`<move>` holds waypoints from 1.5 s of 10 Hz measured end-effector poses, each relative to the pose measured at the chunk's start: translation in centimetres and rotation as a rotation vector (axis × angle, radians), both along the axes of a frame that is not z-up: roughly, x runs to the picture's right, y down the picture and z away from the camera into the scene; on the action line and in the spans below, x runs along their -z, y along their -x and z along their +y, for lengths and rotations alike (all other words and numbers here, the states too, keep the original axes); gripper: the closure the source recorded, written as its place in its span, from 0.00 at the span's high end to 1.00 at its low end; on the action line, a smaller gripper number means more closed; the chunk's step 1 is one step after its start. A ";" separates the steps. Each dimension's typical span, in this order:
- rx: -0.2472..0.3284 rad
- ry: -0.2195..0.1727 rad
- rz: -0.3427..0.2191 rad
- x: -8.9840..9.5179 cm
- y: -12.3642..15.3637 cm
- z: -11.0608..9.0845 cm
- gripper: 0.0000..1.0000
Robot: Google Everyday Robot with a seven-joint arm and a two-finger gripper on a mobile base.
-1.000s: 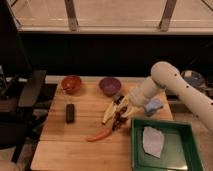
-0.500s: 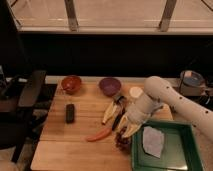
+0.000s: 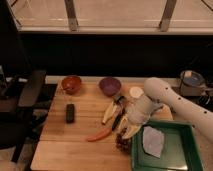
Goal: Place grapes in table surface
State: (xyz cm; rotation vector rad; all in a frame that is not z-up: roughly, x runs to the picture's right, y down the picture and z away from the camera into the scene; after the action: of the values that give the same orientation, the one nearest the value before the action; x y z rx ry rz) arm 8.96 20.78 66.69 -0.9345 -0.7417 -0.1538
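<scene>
The gripper (image 3: 126,131) is found low over the table surface (image 3: 65,145), at the end of the white arm (image 3: 165,97) that reaches in from the right; it sits to the right of the bananas (image 3: 111,112) and just left of the green tray (image 3: 167,160). It is partly open. The grapes (image 3: 122,143) are seen as a small dark cluster directly beneath the gripper, resting on or just above the wooden planks, beside the tray's left wall. An orange carrot (image 3: 98,135) lies to their left. A purple bowl (image 3: 109,85) and a red-orange bowl (image 3: 71,83) stand towards the far edge, and a dark rectangular object (image 3: 70,112) lies on the left part. A pale crumpled item (image 3: 152,141) is held within the tray.
</scene>
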 end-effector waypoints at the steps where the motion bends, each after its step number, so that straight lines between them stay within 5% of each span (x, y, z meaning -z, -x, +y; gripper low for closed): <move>1: 0.000 0.000 0.000 0.0 0.0 0.0 0.20; 5: 0.019 0.034 -0.011 -0.5 0.8 0.8 0.19; 8: 0.042 0.073 -0.038 -1.2 2.6 2.5 0.00; 9: 0.043 0.077 -0.040 -1.2 2.6 2.7 0.01; 15: 0.021 0.028 -0.032 -0.7 2.1 2.1 0.57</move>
State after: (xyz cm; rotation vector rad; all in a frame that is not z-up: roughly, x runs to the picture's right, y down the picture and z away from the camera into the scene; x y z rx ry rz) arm 6.88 22.87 67.39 -0.9690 -0.7654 -0.1775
